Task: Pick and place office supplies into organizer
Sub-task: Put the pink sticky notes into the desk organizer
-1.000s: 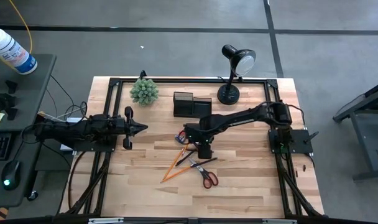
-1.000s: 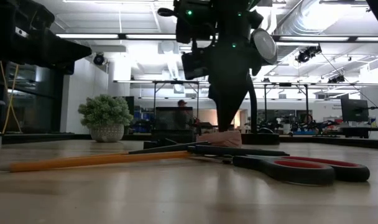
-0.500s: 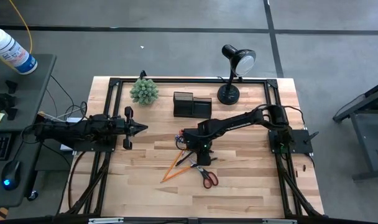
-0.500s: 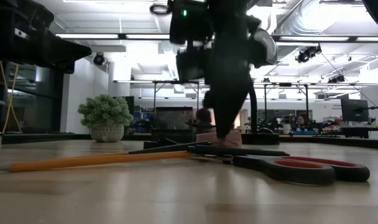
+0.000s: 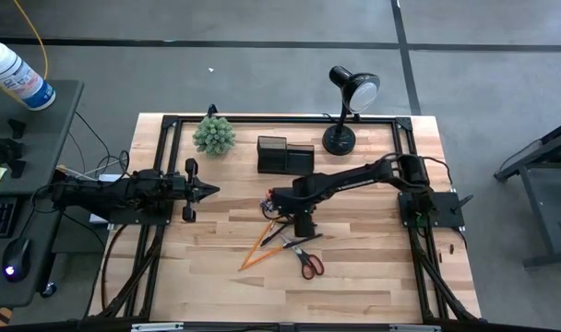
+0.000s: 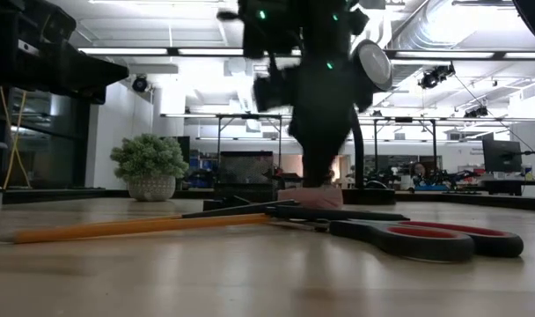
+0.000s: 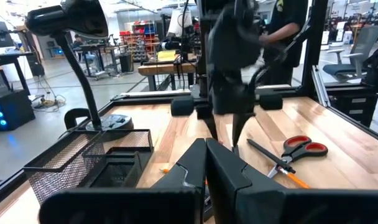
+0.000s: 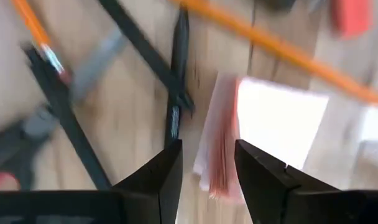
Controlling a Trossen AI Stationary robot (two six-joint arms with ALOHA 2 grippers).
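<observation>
The right gripper (image 5: 302, 227) points straight down over the cluster of office supplies at mid-table. Its 2 fingers (image 8: 158, 180) are spread apart, straddling the edge of the pink sticky-note pad (image 8: 263, 124), with nothing clamped. A black pen (image 8: 175, 81), 2 orange pencils (image 5: 258, 249) and the red-handled scissors (image 5: 307, 259) lie just beside it. The black organizer (image 5: 284, 155) stands behind, near the lamp (image 5: 345, 111). The left gripper (image 5: 207, 190), fingers together, waits at the table's left side.

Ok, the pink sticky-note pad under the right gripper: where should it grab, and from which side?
Come straight down with the right gripper, open, and pinch the sticky-note pad across two opposite edges. It lies flat, so only its thin sides offer grip. A black pen lies close alongside, so keep that finger tight to the pad.
</observation>
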